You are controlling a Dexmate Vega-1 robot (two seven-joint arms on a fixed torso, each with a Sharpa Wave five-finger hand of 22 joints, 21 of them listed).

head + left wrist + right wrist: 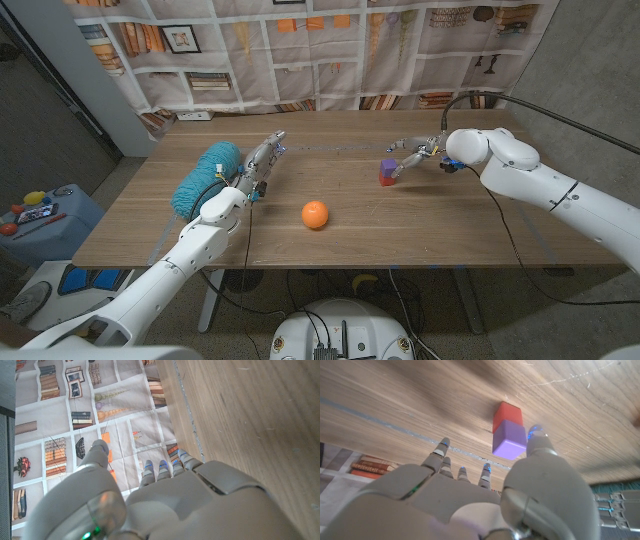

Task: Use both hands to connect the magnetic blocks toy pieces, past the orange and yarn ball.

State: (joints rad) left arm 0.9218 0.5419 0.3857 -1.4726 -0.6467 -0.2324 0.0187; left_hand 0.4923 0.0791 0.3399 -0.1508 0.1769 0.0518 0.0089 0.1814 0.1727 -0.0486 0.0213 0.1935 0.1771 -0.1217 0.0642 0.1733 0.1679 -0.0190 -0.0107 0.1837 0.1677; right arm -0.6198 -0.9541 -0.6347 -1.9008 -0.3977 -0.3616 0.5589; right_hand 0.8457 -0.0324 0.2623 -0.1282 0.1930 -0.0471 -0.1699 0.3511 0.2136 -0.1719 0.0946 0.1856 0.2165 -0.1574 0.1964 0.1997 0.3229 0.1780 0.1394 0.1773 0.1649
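Two magnetic blocks sit joined on the table [450, 225]: a purple block [388, 166] stacked on a red block [385, 180], just right of the table's centre. One orange [315, 214] lies near the middle, toward the near edge. One teal yarn ball [206, 177] rests at the left, close to the left edge.

The right hand [420, 150] reaches in from the right, just beside the stack, its fingers [444, 445] spread and holding nothing; in the right wrist view the thumb tip sits right next to the purple block, and I cannot tell whether it touches.

The left hand [262, 163] hovers just right of the yarn ball, fingers [162, 466] extended toward the far edge, holding nothing.

Bare wood lies open between the orange and the blocks, and along the far edge before the bookshelf-print backdrop [330, 45].
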